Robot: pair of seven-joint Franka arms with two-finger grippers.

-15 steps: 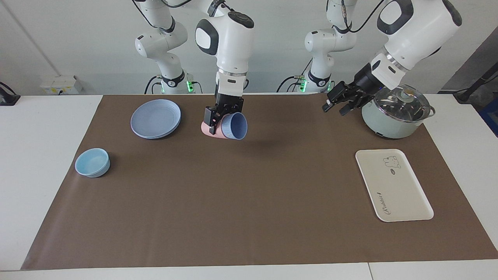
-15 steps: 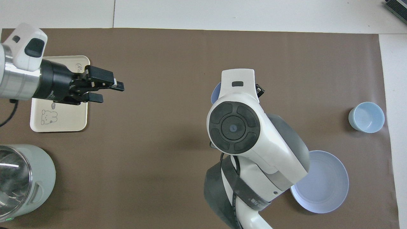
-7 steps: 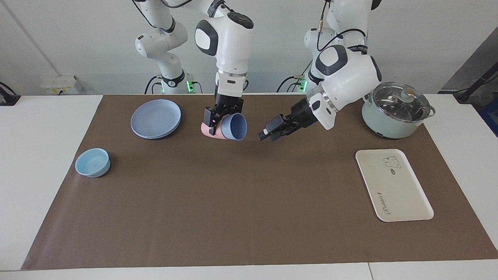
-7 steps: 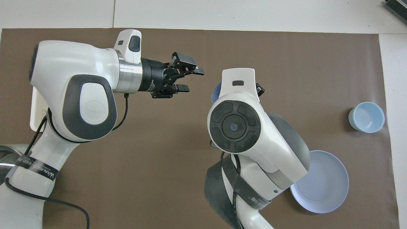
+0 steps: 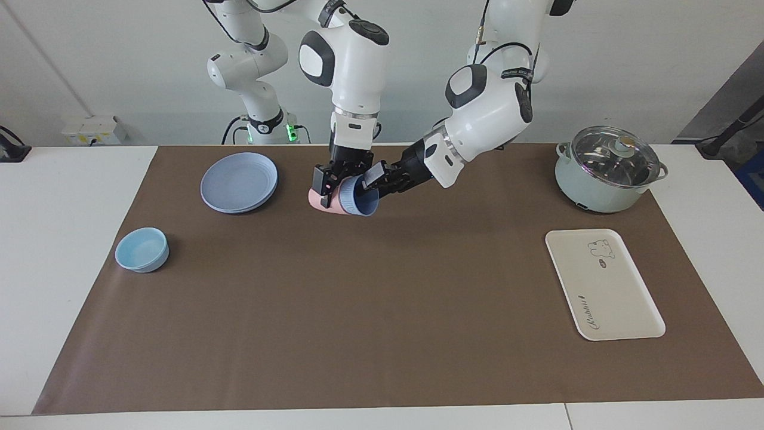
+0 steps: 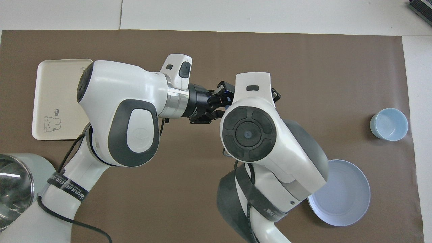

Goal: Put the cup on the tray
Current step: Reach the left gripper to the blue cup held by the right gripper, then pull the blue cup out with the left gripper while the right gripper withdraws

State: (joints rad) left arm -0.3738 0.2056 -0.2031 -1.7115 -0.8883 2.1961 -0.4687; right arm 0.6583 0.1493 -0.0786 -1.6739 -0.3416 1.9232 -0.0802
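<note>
change: left pincer [image 5: 371,180] has swung from over the pot [image 5: 609,170] end of the desk [image 5: 77,197] to the middle, now right at the cup's mouth
left pincer state: one finger looks to be at the rim, fingers narrowing over the last second; whether they grip yet, cannot tell
right pincer [image 5: 327,182]: unmoved, clamped on the stacked pair, blue cup [image 5: 359,197] nested with pink cup [image 5: 327,200], held tilted, mouth toward the left arm
cup location: in the air over the mat [image 5: 382,310] mid-desk, beside the plate [image 5: 239,181], well apart from the tray [image 5: 603,283]
overhead: right arm hides the cups; left pincer [image 6: 219,101] tucks under its wrist
tray: bare, at the left arm's end
bowl [image 5: 142,249]: untouched at the right arm's end
meaning: looks like a handover or pulling the blue cup out of the pink one; left arm likely carries it to the tray
task progress: early, cup not yet freed
risk: pink cup could come along if the two stick
</note>
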